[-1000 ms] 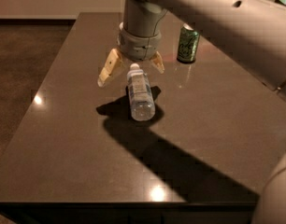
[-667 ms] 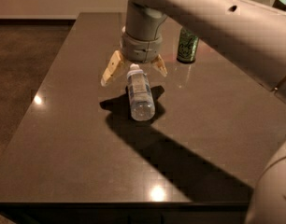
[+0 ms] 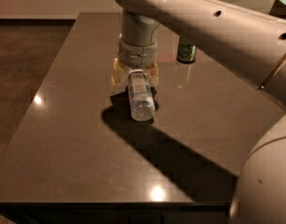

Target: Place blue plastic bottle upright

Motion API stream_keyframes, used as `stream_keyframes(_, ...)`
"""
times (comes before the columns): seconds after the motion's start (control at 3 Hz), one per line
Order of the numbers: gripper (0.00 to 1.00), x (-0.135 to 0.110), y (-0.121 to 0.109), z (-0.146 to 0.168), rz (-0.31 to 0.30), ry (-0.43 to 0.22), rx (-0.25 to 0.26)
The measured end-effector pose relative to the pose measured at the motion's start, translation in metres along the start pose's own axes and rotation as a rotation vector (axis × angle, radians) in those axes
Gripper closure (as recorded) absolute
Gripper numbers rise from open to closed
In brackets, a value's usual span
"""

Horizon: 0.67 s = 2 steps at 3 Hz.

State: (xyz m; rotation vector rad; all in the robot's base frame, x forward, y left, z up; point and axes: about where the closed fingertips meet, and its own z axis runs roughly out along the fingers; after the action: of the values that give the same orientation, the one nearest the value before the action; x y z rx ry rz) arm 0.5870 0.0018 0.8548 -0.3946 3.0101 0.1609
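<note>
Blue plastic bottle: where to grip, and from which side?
Grip the blue plastic bottle across its far upper body, from above: it lies on its side, base toward the camera. The end effector sits there, straddling it.

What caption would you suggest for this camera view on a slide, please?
End effector poised over the far end of the blue plastic bottle lying on its side on a dark table.

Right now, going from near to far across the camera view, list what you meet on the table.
blue plastic bottle, lying on its side with its base nearest → gripper, down over the bottle's far end → green can, standing farther back
</note>
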Motion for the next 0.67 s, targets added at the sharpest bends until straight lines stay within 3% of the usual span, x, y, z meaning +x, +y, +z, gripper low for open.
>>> stream_keyframes(0.33,0.49,-0.007,0.018,-0.001,-0.101,-0.005,0.001)
stream_keyframes(0.67,0.72,-0.008,0.034,-0.014,-0.252,-0.065,-0.049)
